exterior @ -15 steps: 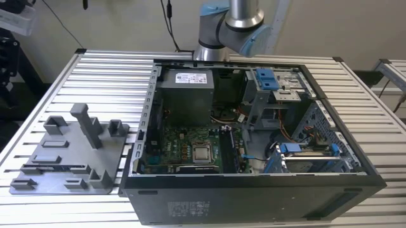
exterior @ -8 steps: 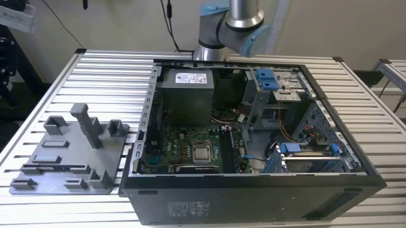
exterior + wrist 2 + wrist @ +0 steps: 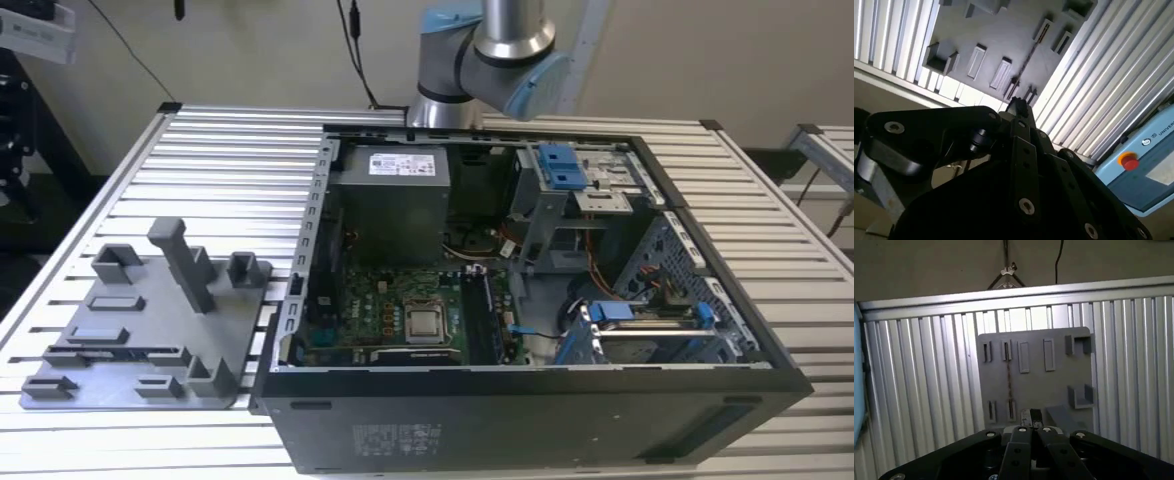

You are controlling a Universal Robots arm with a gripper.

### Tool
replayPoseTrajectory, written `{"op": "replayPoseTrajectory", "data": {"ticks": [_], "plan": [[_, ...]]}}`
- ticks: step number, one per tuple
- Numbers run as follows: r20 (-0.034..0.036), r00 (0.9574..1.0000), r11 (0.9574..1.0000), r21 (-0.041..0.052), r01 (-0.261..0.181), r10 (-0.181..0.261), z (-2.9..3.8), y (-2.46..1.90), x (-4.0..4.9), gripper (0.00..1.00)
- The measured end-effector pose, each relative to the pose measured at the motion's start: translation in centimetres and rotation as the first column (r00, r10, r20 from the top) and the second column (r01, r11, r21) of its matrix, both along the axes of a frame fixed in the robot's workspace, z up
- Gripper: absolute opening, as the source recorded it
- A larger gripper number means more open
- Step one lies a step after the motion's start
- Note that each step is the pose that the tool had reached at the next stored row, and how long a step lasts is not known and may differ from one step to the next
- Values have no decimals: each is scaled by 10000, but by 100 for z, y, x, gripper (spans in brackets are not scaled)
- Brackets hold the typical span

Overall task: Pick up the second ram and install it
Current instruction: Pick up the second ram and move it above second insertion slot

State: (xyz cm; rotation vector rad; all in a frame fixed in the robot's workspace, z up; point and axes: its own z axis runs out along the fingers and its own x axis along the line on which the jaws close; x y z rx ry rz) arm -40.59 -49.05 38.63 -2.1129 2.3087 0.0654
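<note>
Looking straight down in the first wrist view on the ram (image 3: 1008, 382), set on edge in the tray (image 3: 1054, 385) as a thin dark line between two slots, off to the exterior view's left of the open case (image 3: 534, 430). Hanging well above it with the gripper (image 3: 1031, 417), fingertips pinched close and holding nothing: judged the approach to the pick, no grasp yet. Calls for spreading the jaws, squaring them across that thin edge and dropping dead centre, clear of the posts (image 3: 187, 265).

The tray (image 3: 134, 330) lies at the table's (image 3: 227, 150) edge on the exterior view's left, the computer case (image 3: 534, 425) just beside it.
</note>
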Motion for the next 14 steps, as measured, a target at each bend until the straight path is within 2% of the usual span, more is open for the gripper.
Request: {"op": "replayPoseTrajectory", "data": {"ticks": [5, 14], "plan": [[2, 9988, 9988, 63, -487, 487, -9, -2, -15, 11], [-16, 9986, 9986, 89, -523, 523, -17, -1, -19, 11]]}}
